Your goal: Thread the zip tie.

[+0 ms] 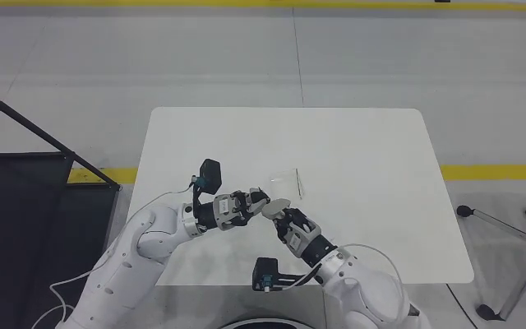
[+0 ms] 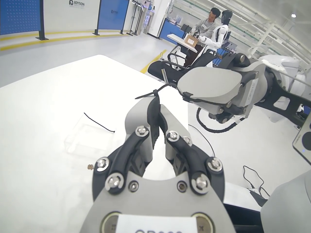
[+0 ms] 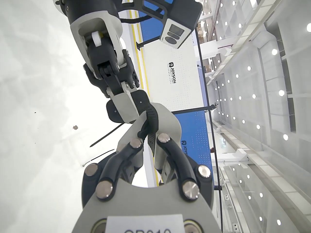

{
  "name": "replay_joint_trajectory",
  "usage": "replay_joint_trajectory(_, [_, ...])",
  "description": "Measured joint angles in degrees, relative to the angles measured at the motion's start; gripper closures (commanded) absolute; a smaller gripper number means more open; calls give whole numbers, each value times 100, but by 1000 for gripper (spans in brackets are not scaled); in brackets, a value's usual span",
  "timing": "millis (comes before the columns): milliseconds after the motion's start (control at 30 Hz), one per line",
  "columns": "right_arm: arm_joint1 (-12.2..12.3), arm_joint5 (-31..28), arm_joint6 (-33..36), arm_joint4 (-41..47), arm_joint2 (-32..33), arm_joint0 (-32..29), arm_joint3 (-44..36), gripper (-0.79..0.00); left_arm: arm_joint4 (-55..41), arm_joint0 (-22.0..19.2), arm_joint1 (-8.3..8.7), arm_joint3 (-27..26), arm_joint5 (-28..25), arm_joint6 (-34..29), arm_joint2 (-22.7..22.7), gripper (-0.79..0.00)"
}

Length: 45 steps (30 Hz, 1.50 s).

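Both arms meet above the front middle of the white table (image 1: 370,164). In the left wrist view my left gripper (image 2: 155,103) is shut on a black zip tie (image 2: 145,95), whose ends stick out to both sides of the fingertips. My right gripper (image 3: 148,116) is shut on the same zip tie (image 3: 107,135), and the thin tail hangs out toward the table. The two grippers touch tip to tip, left gripper (image 1: 260,200) against right gripper (image 1: 279,211). The join between head and tail shows just above the left gripper's fingertips.
A second black zip tie (image 2: 99,123) lies across a clear plastic tray (image 2: 82,141) on the table, just beyond the grippers, zip tie (image 1: 298,183) in the top view. A small brown speck (image 2: 90,167) sits on the table near the tray.
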Motion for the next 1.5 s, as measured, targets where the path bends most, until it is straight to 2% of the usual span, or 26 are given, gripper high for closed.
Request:
replay_joint_trajectory(167, [-12,-116,10,76,-8,39,19,0,-11,-2,-1,-9,11,9,-3,0])
replay_joint_trajectory(200, [-14,-139,-14,103,-9,52,21,-62,-15,0,-1,-13,13,13,-7,0])
replay_joint_trajectory(233, [-16,-157,-32,124,-6,63,21,-234,-22,1,-1,-16,16,21,-13,0])
replay_joint_trajectory(267, [-17,-168,-50,149,2,71,14,-299,-38,4,-1,-18,22,33,-22,0])
replay_joint_trajectory(333, [-17,-152,-83,179,17,60,-2,-366,-69,8,-1,-20,33,49,-34,0])
replay_joint_trajectory(400, [-12,-92,-148,213,48,13,-21,-560,-117,10,-1,-18,59,73,-48,0])
replay_joint_trajectory(433, [-8,-64,-184,235,71,-16,-31,-610,-141,10,-2,-16,70,84,-54,0])
replay_joint_trajectory(467, [-1,-22,-234,270,111,-61,-42,-625,-171,9,-3,-13,81,101,-62,0])
replay_joint_trajectory(533, [11,52,-326,334,189,-141,-56,-760,-215,10,-5,-6,90,133,-78,0])
replay_joint_trajectory(567, [21,118,-412,402,253,-205,-64,-785,-248,14,-7,-5,95,168,-92,0])
replay_joint_trajectory(700, [57,370,-902,914,547,-476,-46,-785,-289,51,-13,-24,134,315,-146,0])
replay_joint_trajectory(800, [84,431,-1525,1778,876,-707,66,-785,-297,79,-22,-29,122,433,-162,0])
replay_joint_trajectory(933, [112,-112,-2250,3472,1425,-815,477,-785,-312,94,-37,5,115,593,-182,0])
replay_joint_trajectory(967, [120,-409,-2273,3994,1580,-777,629,-785,-336,98,-42,12,125,638,-183,0])
replay_joint_trajectory(1033, [124,-659,-2231,4497,1656,-750,705,-785,-348,100,-44,13,129,656,-183,0])
replay_joint_trajectory(1367, [123,-549,-2215,4344,1639,-752,696,-785,-346,100,-43,13,128,651,-182,0])
replay_joint_trajectory(1500, [95,-705,-1810,4553,1416,-611,958,-785,-346,102,-44,9,131,652,-182,0])
